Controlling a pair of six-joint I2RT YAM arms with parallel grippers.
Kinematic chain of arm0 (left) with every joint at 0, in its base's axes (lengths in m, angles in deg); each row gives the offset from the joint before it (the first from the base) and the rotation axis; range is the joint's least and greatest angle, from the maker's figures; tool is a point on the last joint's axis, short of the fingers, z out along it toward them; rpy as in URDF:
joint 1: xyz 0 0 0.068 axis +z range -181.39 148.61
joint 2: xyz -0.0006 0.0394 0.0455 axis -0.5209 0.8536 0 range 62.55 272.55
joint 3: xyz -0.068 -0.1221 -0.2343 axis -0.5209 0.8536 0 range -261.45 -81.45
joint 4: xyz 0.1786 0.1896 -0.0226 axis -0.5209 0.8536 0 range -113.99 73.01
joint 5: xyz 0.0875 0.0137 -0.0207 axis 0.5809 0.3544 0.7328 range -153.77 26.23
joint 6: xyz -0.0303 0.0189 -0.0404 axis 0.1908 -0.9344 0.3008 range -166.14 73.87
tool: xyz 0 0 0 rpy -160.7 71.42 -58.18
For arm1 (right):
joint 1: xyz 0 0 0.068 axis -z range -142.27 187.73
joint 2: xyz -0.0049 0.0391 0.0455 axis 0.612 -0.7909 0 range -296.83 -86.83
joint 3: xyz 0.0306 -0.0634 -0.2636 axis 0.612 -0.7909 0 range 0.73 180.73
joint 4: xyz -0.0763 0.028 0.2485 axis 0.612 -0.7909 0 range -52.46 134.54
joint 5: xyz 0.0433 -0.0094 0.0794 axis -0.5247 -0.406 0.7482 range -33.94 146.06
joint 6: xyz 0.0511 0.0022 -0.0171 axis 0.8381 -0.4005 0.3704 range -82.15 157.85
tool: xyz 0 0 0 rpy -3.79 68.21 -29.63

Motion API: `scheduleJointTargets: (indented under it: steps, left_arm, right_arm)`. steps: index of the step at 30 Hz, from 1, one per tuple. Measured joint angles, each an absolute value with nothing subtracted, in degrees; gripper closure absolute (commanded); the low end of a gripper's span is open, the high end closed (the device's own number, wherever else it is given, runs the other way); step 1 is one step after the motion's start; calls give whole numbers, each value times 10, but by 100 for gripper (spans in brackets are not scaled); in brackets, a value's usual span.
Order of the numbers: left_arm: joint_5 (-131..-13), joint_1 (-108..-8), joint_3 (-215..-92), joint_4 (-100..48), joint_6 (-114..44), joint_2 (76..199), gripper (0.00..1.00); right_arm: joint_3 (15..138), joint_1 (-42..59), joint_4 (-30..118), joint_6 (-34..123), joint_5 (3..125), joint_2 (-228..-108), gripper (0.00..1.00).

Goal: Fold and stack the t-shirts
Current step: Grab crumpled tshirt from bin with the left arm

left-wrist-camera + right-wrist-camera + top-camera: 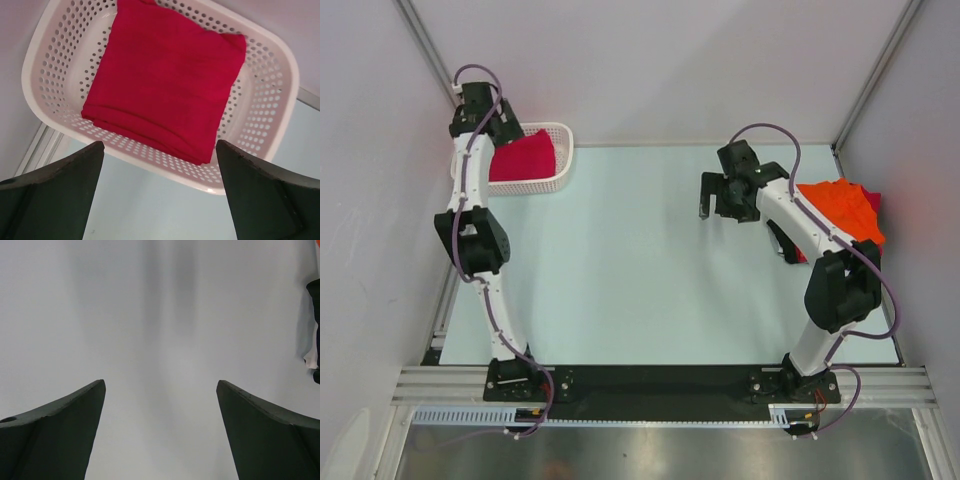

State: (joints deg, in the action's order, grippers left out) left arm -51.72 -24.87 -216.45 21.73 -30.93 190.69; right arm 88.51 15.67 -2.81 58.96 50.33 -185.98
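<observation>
Left gripper (160,145): hanging wide open over the basket (265,120) — far left.
Right gripper (160,382): gaping open above the table (630,270).
Crimson t-shirt (165,80): lying folded inside the basket.
Orange t-shirt (840,208): sitting crumpled at the right edge.

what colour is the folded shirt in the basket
The folded shirt is plain crimson red, no pattern. The left wrist view shows it best.

The folded crimson cloth t-shirt (165,85) looked soft and matt, the white perforated plastic basket (260,115) slightly glossy, the crumpled bright orange cloth t-shirt (840,208) matt, the pale tabletop (640,270) smooth and dull, and the grey metal sheet (660,452) brushed.
</observation>
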Motion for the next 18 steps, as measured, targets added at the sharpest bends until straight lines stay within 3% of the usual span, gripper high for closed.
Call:
scheduleJointTargets:
  steps: [10,18]
  left_arm:
    - [-627,-183,-2177,223,-256,2000,0]
    - [-553,-172,-2182,235,-269,2027,0]
  right_arm:
    - [917,156,-59,580,498,-1862,0]
    - [946,155,-76,575,494,-1880,0]
